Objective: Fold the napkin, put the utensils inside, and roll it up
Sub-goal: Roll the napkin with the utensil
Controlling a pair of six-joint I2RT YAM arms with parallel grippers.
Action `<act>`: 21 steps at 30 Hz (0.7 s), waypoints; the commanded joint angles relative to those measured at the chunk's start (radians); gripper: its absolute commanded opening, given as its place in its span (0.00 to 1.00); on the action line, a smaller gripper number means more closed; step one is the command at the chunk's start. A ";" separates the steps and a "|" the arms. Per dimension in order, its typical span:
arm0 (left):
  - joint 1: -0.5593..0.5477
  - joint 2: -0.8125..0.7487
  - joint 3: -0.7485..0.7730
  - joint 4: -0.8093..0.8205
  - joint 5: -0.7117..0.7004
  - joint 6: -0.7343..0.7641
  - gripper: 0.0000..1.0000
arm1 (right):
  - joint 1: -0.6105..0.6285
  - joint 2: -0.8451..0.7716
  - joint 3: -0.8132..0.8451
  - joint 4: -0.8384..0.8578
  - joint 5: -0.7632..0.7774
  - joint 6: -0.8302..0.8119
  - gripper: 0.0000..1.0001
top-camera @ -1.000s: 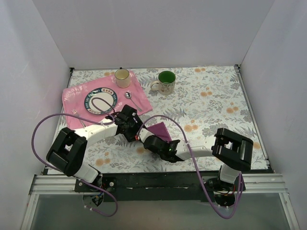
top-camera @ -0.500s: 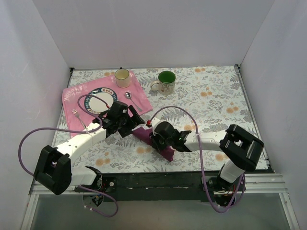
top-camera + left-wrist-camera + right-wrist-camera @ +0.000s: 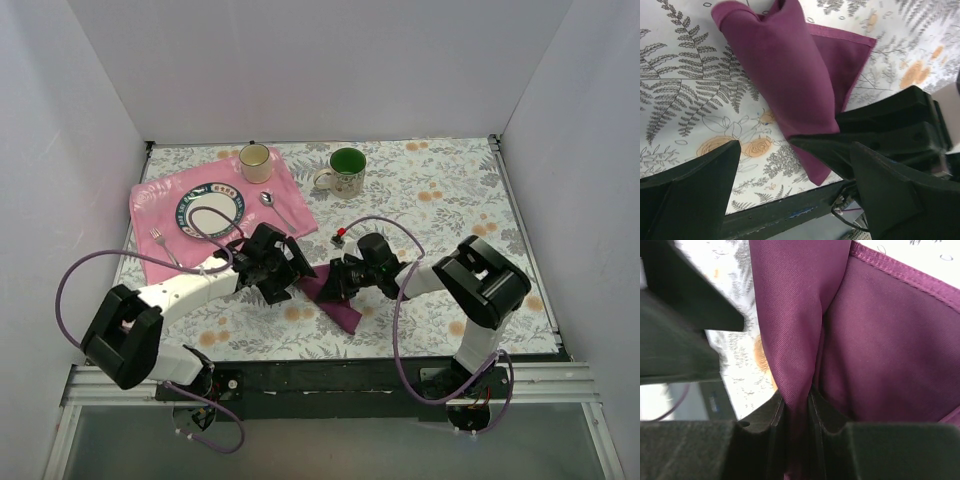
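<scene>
The dark purple napkin (image 3: pixel 340 308) lies loosely folded near the front of the table, one fold raised. My right gripper (image 3: pixel 336 280) is shut on that raised fold (image 3: pixel 790 340), the cloth pinched between its fingertips (image 3: pixel 797 407). My left gripper (image 3: pixel 289 272) stands open just left of the napkin (image 3: pixel 790 75), nothing between its wide fingers (image 3: pixel 695 190). The fork (image 3: pixel 161 246) lies at the left edge of the pink mat. The spoon (image 3: pixel 274 205) rests on the mat to the right of the plate.
A pink mat (image 3: pixel 160 200) at back left carries a patterned plate (image 3: pixel 210 208) and a yellow mug (image 3: pixel 255 161). A green mug (image 3: pixel 346 172) stands at back centre. White walls enclose the flowered tablecloth; the dark front edge (image 3: pixel 765 217) runs close below the napkin.
My left gripper has opened wide and let the napkin go. The right arm has swung round, its gripper now reaching the napkin from the right, still pinching the fold.
</scene>
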 commanded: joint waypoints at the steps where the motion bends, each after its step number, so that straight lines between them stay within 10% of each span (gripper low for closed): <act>1: -0.023 0.087 0.025 0.060 0.008 -0.040 0.91 | -0.033 0.112 -0.077 0.111 -0.182 0.127 0.22; 11: -0.029 0.198 0.044 0.055 -0.140 -0.033 0.73 | -0.076 0.175 -0.064 0.108 -0.250 0.138 0.31; 21: -0.029 0.211 -0.002 0.097 -0.221 0.039 0.47 | -0.082 0.111 0.110 -0.388 -0.141 -0.170 0.47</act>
